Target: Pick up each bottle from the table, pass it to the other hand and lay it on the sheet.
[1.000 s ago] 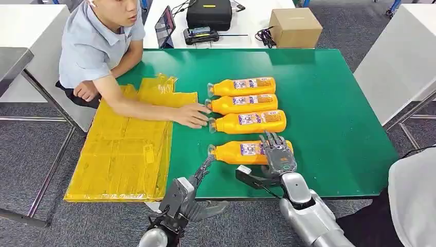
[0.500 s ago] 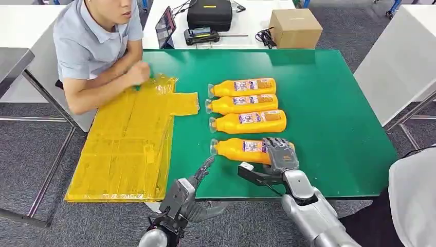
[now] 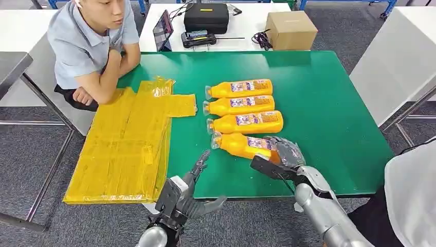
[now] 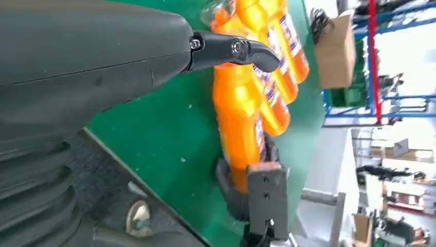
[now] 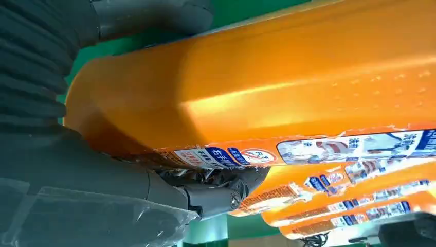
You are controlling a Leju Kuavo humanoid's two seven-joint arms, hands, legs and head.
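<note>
We see a green desk (image 3: 329, 103) from above, with four orange bottles lying on their sides in a row, caps pointing toward a yellow sheet (image 3: 128, 139) that drapes over the desk's edge. Our right robot hand (image 3: 285, 154) grips the base end of the nearest bottle (image 3: 241, 145), fingers wrapped over its orange body and label; the right wrist camera shows that bottle pressed close against the palm. The bottle is angled, its cap end close to the next bottle (image 3: 246, 122). The other three bottles lie just beyond the right robot hand. Our left robot hand (image 3: 190, 188) hovers at the near edge of the desk, fingers spread apart and holding nothing, between the sheet and the held bottle. Beyond the sheet, a person (image 3: 90, 46) sits at the far corner, arms folded in.
</note>
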